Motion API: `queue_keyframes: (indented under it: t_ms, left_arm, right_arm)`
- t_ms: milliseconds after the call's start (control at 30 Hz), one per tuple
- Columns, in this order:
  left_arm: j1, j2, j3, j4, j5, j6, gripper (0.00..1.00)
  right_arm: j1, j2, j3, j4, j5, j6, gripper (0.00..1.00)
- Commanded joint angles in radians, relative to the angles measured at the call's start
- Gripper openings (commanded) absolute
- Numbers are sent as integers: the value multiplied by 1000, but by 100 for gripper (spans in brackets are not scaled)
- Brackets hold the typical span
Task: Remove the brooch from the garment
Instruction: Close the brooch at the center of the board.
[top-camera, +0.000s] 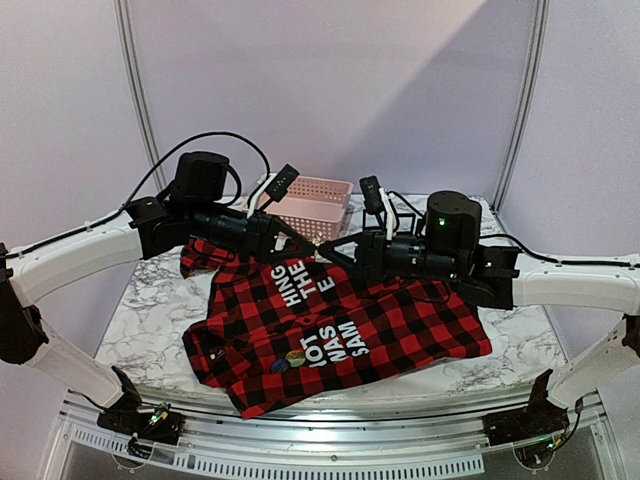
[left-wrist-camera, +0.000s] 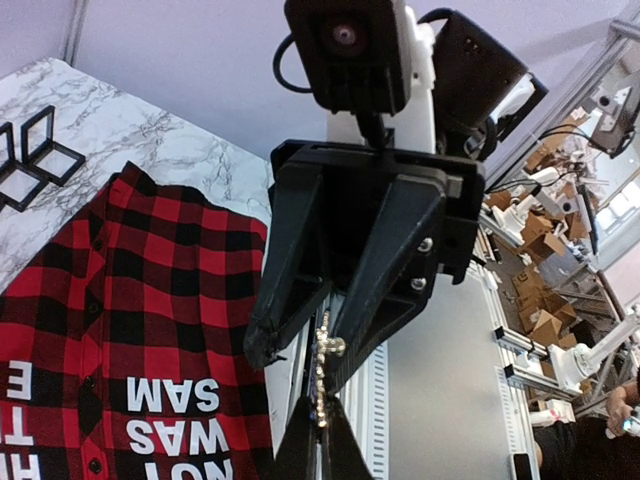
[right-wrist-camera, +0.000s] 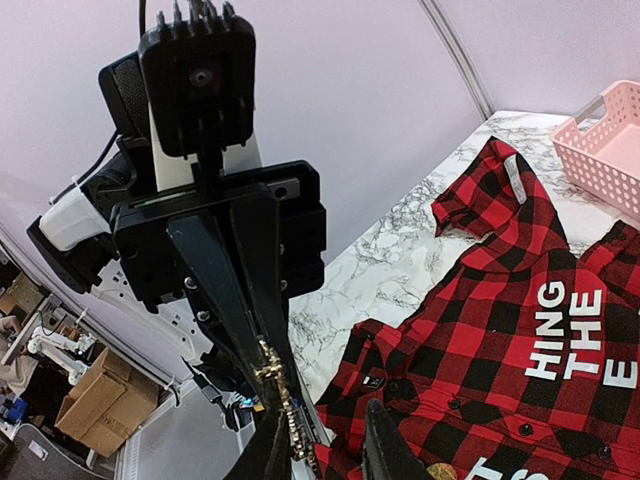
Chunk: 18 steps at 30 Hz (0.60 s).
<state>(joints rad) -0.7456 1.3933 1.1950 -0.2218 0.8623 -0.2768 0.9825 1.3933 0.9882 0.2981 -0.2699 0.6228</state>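
Observation:
The red-and-black plaid shirt (top-camera: 400, 320) lies flat on the marble table, white lettering up; it also shows in the left wrist view (left-wrist-camera: 150, 300) and the right wrist view (right-wrist-camera: 520, 310). Both grippers meet tip to tip in the air above its middle. My left gripper (top-camera: 318, 247) (left-wrist-camera: 318, 400) is shut on a thin gold jewelled brooch (left-wrist-camera: 322, 370), held clear of the cloth. My right gripper (top-camera: 338, 250) (right-wrist-camera: 320, 406) is slightly open. The brooch (right-wrist-camera: 283, 395) lies along its left finger, and its other finger stands apart.
Two small round badges (top-camera: 291, 359) sit on the shirt's front near the lettering. A pink basket (top-camera: 315, 200) stands at the back of the table, behind the shirt. Black wire frames (left-wrist-camera: 30, 150) stand on the marble beyond the shirt's edge.

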Motion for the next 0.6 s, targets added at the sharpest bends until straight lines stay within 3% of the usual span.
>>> queue_keyframes:
  t_ms: [0,567]
  left_arm:
    - [-11,-20,18,-3,72,19,0]
    - [-3,13,42,-66,-35,33,0]
  right_arm:
    - [-38,-7,-32,-30,109,12,24]
    - [-38,-10,-56,53,-7,-35,29]
